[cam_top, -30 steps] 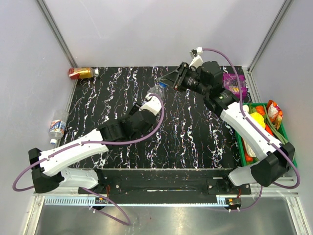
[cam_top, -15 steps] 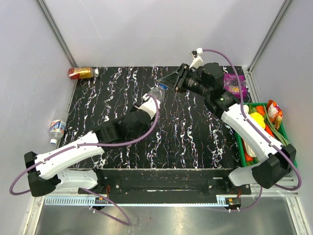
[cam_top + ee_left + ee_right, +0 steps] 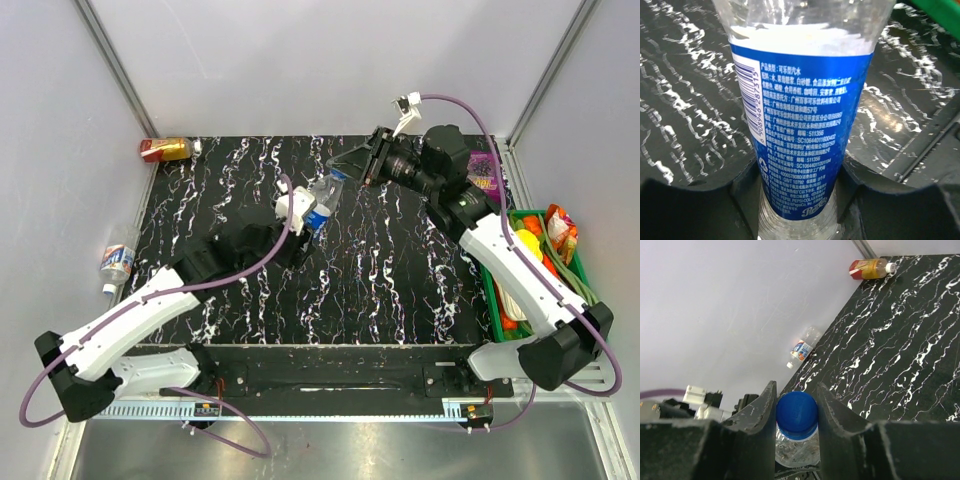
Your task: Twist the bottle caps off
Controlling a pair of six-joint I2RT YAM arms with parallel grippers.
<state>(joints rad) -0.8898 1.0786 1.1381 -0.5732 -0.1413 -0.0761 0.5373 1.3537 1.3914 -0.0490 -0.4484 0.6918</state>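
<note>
My left gripper [image 3: 306, 217] [image 3: 800, 187] is shut on the clear Pepsi bottle [image 3: 320, 203] [image 3: 801, 120] with the blue label. It holds the bottle tilted above the mat, neck toward the back right. My right gripper [image 3: 347, 168] [image 3: 797, 407] has its jaws closed on the bottle's dark blue cap [image 3: 796, 413] [image 3: 339, 176], both fingers touching its sides. The second bottle [image 3: 117, 257] [image 3: 803, 349], with a white, blue and red label, lies off the mat's left edge. Its white cap [image 3: 108, 290] [image 3: 789, 365] is on it.
A red-and-gold drink container [image 3: 165, 149] [image 3: 870, 268] lies at the mat's back left corner. A green basket [image 3: 497, 290] of vegetables stands at the right edge. A purple packet [image 3: 482, 176] lies behind it, beside the right arm.
The left gripper has turned, and the bottle's blue label now shows more. The right gripper has stayed at the bottle's neck end.
</note>
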